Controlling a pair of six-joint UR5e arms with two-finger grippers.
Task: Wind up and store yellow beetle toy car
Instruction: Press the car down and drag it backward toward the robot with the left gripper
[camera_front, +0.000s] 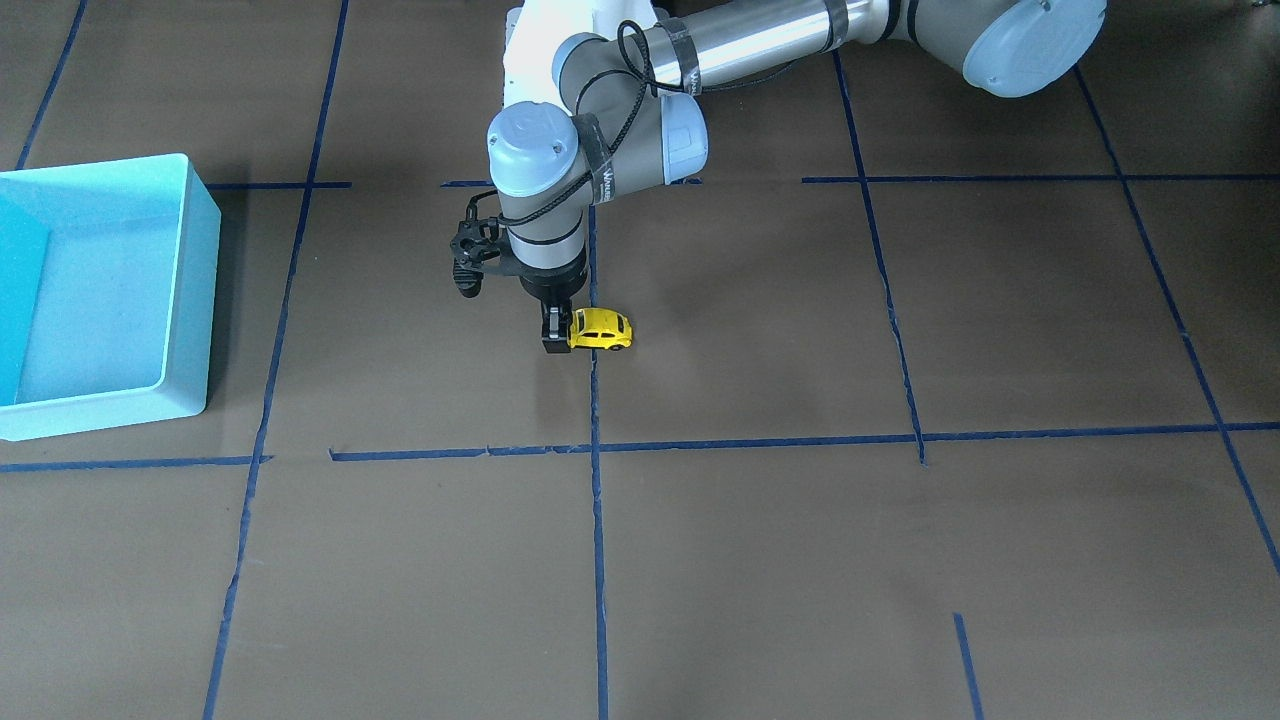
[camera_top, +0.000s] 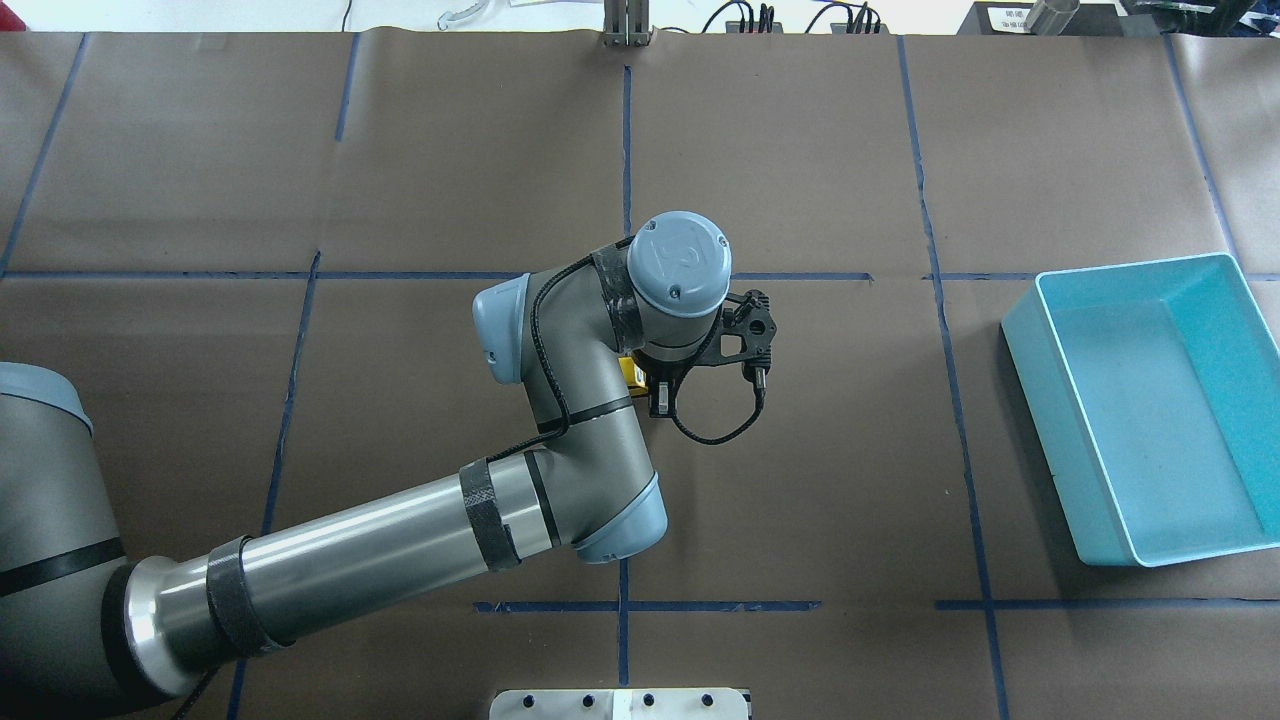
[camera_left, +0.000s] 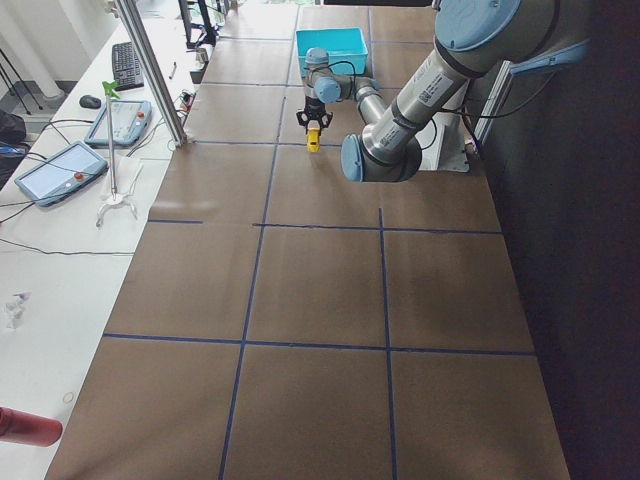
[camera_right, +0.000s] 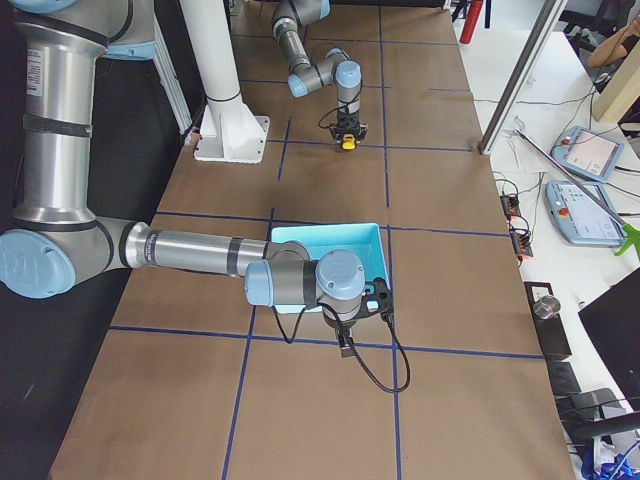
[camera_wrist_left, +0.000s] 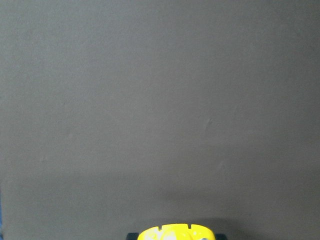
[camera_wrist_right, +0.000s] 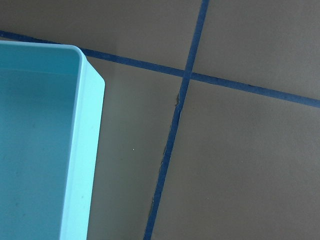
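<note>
One car (camera_front: 603, 329), wheels on the desk (camera_front: 800, 550), sits clamped at one end in the left claw (camera_front: 556, 341). Winding calls for firm downward pressure and a straight backward drag. The bin (camera_front: 193, 300) lies well apart. Whether the right claw (camera_right: 345, 347) is wide or narrow cannot be told.

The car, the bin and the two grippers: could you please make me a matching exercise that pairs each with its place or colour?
Things:
1. car
2. bin
3. left gripper
4. right gripper

Place or colour:
A. beside the bin's corner
B. yellow, mid-table
C. down at the car
D. light blue, nothing inside

Pairs: 1-B, 2-D, 3-C, 4-A
</note>
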